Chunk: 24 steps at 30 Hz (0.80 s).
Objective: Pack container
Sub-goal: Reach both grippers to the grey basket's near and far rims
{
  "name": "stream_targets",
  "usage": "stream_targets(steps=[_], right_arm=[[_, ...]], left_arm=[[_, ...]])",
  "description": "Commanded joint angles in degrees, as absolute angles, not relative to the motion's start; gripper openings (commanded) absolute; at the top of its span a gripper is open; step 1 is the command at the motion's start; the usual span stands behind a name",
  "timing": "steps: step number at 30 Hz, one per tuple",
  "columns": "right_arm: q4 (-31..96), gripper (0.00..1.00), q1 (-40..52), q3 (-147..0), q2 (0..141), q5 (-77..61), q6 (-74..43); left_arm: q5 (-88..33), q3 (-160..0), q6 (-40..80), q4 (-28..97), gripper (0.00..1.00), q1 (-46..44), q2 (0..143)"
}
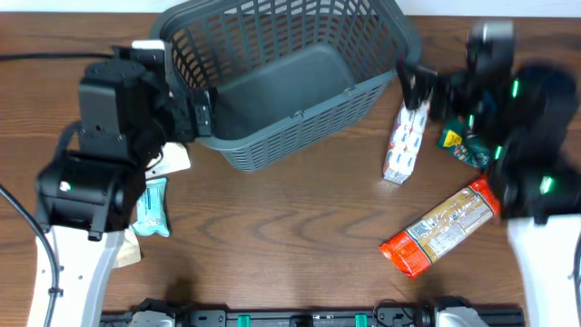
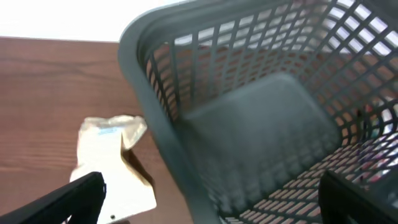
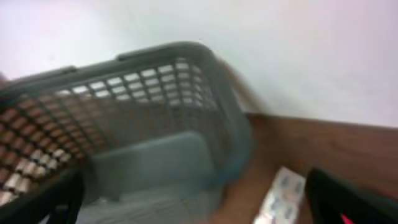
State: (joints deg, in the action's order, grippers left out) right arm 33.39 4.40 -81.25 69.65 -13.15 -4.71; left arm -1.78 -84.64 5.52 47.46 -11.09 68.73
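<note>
The container (image 1: 272, 91) is a large dark grey lattice basket at the back middle of the table, and nothing shows on its floor. My left gripper (image 1: 195, 113) is open at its left wall. In the left wrist view the fingers (image 2: 211, 208) straddle that wall (image 2: 155, 118). My right gripper (image 1: 418, 86) is open at the basket's right corner. In the right wrist view its fingers (image 3: 202, 202) spread either side of that corner (image 3: 230, 124). No packet is held.
A white, red and blue packet (image 1: 406, 141) (image 3: 280, 196) lies right of the basket, beside a green packet (image 1: 458, 145). A long orange packet (image 1: 440, 227) lies front right. A white packet (image 1: 172, 159) (image 2: 109, 162), a light blue one (image 1: 152, 207) and a tan one (image 1: 127, 250) lie left.
</note>
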Motion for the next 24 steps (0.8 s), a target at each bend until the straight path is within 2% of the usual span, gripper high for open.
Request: stream_targets(steps=[1, 6, 11, 12, 13, 15, 16, 18, 19, 22, 24], right_arm=[[41.9, 0.99, 3.9, -94.8, 76.8, -21.1, -4.2], [52.9, 0.99, 4.0, -101.4, 80.7, -22.2, -4.7], [53.8, 0.99, 4.2, -101.1, 81.2, -23.8, -3.1], [54.0, 0.86, 4.1, -101.2, 81.2, -23.9, -2.6], [54.2, 0.66, 4.1, -101.3, 81.2, -23.8, -2.6], [54.3, 0.42, 4.0, -101.4, 81.4, -23.8, -2.7], [54.3, 0.31, 4.0, -101.5, 81.7, -23.8, -2.7], [54.3, 0.12, 4.0, -102.0, 82.2, -23.8, -3.0], [54.3, 0.03, 4.0, -102.3, 82.5, -23.8, -3.2], [54.4, 0.01, 4.0, -104.8, 83.9, -23.8, -3.8], [54.7, 0.01, 4.0, -107.6, 85.6, -23.8, -3.8]], left_arm=[[-2.3, -88.7, 1.4, 50.0, 0.99, -11.4, 69.1], [-2.3, -89.1, -1.9, 54.0, 0.98, -11.3, 67.3], [-3.1, -89.1, -1.9, 57.1, 0.99, -11.3, 65.8], [-3.8, -89.1, -1.9, 57.1, 0.99, -11.3, 65.8], [-4.3, -89.1, -1.8, 57.0, 0.94, -11.4, 65.8], [-4.5, -89.1, -1.5, 57.4, 0.77, -11.9, 65.8], [-4.5, -89.1, -0.5, 57.6, 0.64, -12.4, 65.9], [-4.5, -89.1, 3.1, 57.6, 0.32, -13.6, 65.9], [-4.5, -89.1, 4.5, 57.6, 0.22, -14.3, 65.9], [-4.5, -89.1, 5.4, 57.6, 0.07, -17.0, 65.9], [-4.5, -89.1, 7.3, 57.6, 0.05, -19.0, 65.9]])
